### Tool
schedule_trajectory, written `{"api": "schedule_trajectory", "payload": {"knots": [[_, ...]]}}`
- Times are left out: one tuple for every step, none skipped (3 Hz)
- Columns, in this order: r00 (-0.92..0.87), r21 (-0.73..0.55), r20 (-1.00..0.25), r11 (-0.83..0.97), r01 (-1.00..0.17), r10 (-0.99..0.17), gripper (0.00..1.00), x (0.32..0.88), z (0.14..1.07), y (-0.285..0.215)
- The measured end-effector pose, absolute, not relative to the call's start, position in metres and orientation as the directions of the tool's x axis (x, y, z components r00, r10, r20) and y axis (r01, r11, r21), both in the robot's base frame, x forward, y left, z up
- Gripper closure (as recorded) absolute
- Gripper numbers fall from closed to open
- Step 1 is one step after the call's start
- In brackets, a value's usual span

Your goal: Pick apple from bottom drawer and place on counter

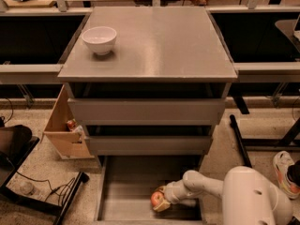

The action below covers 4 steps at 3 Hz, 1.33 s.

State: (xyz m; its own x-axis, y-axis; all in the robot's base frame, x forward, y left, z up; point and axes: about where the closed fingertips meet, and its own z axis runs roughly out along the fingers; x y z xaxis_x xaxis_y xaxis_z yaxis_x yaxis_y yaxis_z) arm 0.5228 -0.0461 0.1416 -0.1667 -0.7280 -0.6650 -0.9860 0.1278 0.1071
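Observation:
The bottom drawer (122, 191) is pulled open below the two closed grey drawers. The small red and yellowish apple (156, 199) sits low in its front right part. My gripper (161, 200) reaches in from the right on a white arm and its fingers lie on either side of the apple, closed around it. The counter (159, 36) is the flat grey top of the cabinet, well above the gripper.
A white bowl (99, 40) stands at the counter's left side. A wooden box (63, 128) with small items sits on the floor left of the cabinet. Cables and a dark stand lie at bottom left. A shoe (283, 170) is at right.

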Motion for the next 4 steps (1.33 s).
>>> {"api": "schedule_trajectory", "payload": {"knots": [[-0.205, 0.026, -0.616, 0.241, -0.97, -0.761, 1.0, 0.543, 0.199, -0.081], [-0.275, -0.047, -0.581, 0.368, -0.929, -0.766, 1.0, 0.563, 0.264, -0.101], [-0.342, -0.024, -0.574, 0.432, -0.902, -0.744, 1.0, 0.547, 0.33, -0.093], [-0.357, 0.011, -0.577, 0.43, -0.903, -0.735, 1.0, 0.499, 0.397, -0.08]]}}
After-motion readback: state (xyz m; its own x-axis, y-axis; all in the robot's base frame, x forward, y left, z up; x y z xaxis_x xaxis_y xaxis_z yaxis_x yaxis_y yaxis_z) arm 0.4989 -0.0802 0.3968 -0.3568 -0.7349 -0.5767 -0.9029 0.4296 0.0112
